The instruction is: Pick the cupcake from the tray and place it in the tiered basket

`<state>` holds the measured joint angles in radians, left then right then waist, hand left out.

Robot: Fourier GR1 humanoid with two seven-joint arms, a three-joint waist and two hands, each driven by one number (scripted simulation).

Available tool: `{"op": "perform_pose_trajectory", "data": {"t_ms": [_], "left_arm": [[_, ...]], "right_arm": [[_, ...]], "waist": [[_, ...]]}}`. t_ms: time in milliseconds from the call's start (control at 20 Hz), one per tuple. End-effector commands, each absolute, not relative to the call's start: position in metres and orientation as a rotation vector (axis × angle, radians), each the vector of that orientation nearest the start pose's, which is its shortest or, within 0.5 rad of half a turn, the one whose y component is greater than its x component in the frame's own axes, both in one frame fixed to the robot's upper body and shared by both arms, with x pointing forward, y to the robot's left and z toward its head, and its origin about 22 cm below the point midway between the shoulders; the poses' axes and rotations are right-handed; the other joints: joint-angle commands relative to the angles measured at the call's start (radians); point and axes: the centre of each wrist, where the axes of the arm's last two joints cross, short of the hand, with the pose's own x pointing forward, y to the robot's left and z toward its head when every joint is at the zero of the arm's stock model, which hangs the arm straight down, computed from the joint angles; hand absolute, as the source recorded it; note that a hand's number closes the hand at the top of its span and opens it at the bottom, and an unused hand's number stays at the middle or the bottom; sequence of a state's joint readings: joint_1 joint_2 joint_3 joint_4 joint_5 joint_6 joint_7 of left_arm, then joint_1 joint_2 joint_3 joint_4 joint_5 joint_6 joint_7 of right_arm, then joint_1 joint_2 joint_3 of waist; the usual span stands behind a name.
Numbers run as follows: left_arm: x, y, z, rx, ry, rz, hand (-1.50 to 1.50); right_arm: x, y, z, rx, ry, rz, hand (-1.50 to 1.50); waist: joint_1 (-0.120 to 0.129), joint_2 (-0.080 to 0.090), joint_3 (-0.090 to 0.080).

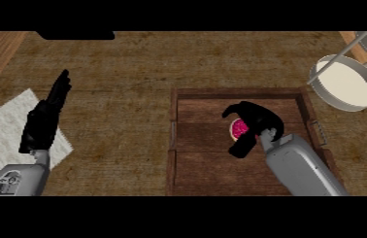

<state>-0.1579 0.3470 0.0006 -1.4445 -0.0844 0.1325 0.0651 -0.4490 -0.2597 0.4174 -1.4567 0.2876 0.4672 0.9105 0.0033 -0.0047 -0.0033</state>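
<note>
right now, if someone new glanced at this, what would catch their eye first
The pink-topped cupcake stands out most, the one bright spot in the brown wooden tray right of centre, with the right hand curled over it. Next comes the pale round tiered basket at the right edge, beyond the tray's far right corner. At the left, the left hand rests open, fingers up, over a white cloth.
</note>
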Motion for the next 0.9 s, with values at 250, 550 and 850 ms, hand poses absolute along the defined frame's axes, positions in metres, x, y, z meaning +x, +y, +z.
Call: {"op": "perform_pose_trajectory", "data": {"t_ms": [250,550,850], "left_arm": [[0.267,0.302,0.021,0.449,-1.525,-0.227,0.00],[0.285,0.306,0.030,0.435,-1.524,-0.249,0.00],[0.271,0.307,0.035,0.452,-1.524,-0.212,0.00]], "right_arm": [[0.299,-0.140,0.070,-0.437,-0.766,1.351,1.50],[0.298,-0.142,0.089,-0.382,-0.858,1.214,1.50],[0.225,-0.179,0.062,-0.457,-1.136,1.378,1.50]], "waist": [[0.000,0.004,0.003],[-0.005,0.004,0.003],[-0.018,0.002,0.005]]}}
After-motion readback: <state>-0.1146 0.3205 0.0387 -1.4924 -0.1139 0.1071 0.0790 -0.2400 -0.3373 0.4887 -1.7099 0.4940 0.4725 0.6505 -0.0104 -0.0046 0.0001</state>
